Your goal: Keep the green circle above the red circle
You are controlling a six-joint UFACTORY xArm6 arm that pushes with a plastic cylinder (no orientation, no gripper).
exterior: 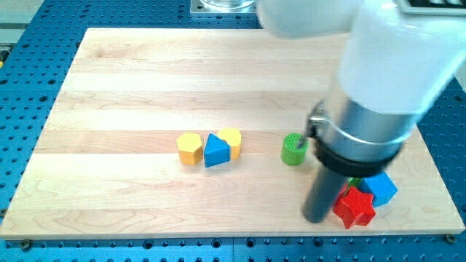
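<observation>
Near my tip (316, 216), green circle (293, 149) (upright cylinder).

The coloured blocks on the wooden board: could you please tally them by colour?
Yellow: 2, yellow hexagon, yellow rounded block
Blue: 2, blue triangle, blue block
Green: 2, green cylinder, half-hidden green block
Red: 1, red star
Total: 7

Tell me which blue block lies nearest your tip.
The blue block at the view's right, beside the red star next to my tip; the blue triangle sits between yellow blocks.

A bulky white arm housing narrows through a silver collar and black ring to my tip (315, 217), a dark rod
</observation>
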